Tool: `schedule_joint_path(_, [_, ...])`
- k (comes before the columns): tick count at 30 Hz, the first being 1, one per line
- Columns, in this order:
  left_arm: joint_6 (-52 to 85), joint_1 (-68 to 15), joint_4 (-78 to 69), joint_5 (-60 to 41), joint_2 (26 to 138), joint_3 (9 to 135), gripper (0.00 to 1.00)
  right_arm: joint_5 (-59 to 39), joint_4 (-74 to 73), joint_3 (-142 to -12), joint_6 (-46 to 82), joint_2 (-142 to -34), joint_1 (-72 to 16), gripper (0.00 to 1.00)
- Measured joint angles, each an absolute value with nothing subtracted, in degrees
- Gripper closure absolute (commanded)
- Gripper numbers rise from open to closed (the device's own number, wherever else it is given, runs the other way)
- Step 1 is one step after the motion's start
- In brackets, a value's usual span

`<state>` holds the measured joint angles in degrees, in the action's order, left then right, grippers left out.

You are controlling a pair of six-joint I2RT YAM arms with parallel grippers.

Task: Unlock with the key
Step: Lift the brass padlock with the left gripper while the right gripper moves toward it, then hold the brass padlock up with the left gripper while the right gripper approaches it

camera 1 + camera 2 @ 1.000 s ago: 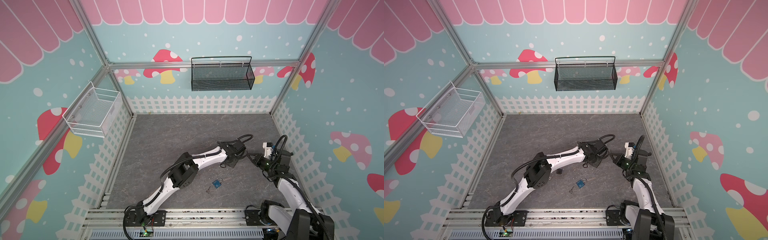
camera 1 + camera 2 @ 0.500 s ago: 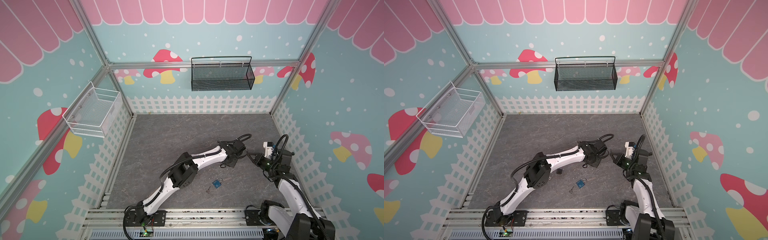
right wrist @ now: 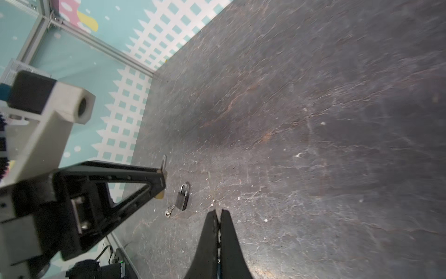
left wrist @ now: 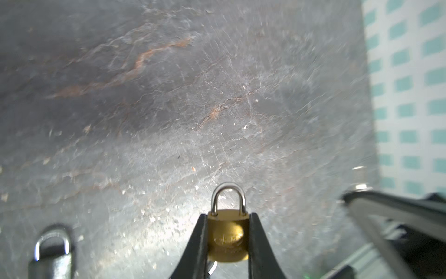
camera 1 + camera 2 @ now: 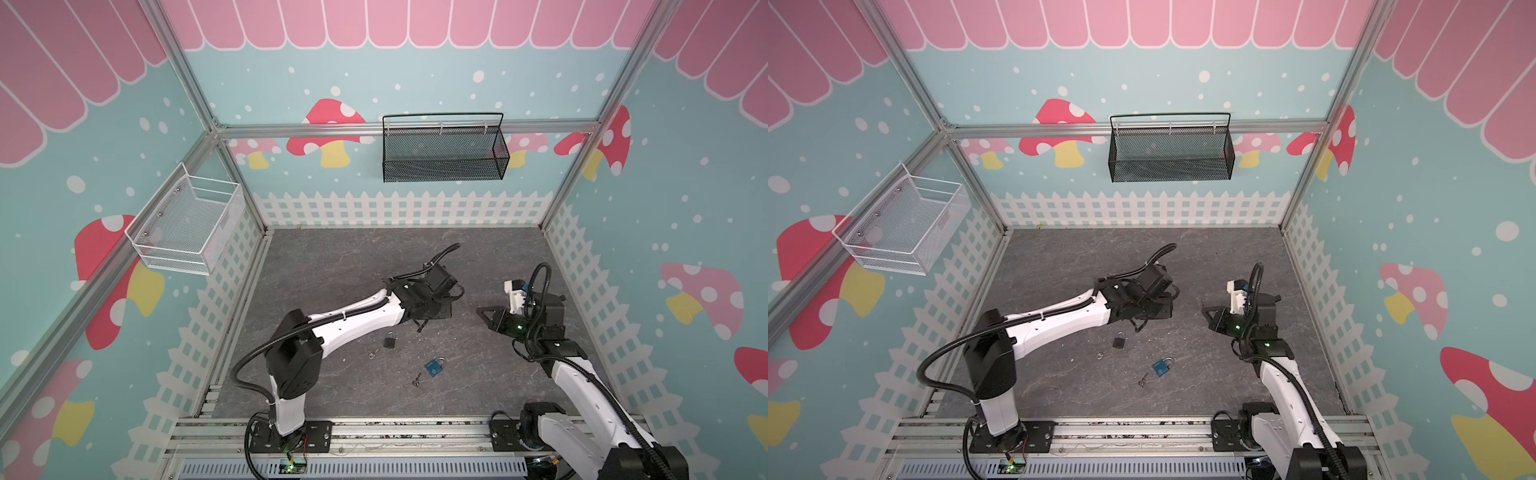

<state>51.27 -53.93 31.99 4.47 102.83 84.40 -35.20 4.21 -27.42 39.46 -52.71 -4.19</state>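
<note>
My left claw [image 4: 228, 216] is clamped on the brass lock [image 4: 228, 238], one finger [image 4: 200, 241] on each side of its body, with the shackle pointing away from the wrist. Both shackle legs sit down in the body, so it is still locked. My right claw [image 3: 219, 212] is closed tight. In the left wrist view a small silver piece [image 4: 359, 178] pokes past its tip. I take that for the key, though it is too blurred to be sure.

In both top views the two claws face each other above the floor [image 5: 353, 257], with a clear gap between them. The lock hangs well above the surface.

By my reckoning the pickups are done: lock in one claw, key apparently in the other. What remains is the hard part: closing the gap, finding the keyhole, which I cannot see from here, then seating the blade and turning it until the shackle pops.

A black lock [image 5: 389, 340] and a blue lock [image 5: 435, 367] lie on the floor nearer the bases, each with a loose key beside it.
</note>
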Motion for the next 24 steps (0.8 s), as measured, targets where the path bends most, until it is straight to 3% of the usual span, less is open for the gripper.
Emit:
schedule_joint_path(4, [58.41,-54.11,26.68,4.47,97.65,77.34,1.00,-32.77,1.96,-25.08,43.44,-50.35,-11.20,1.00])
schedule_joint_path(16, [68.10,-54.15,22.79,7.90,95.09,72.25,1.00,-20.73,-6.98,-19.16,55.68,-48.75,-31.97,1.00])
schedule_joint_path(24, [68.62,-54.76,23.29,10.55,94.91,72.29,1.00,-14.92,-12.29,-19.55,59.66,-53.69,-37.60,1.00])
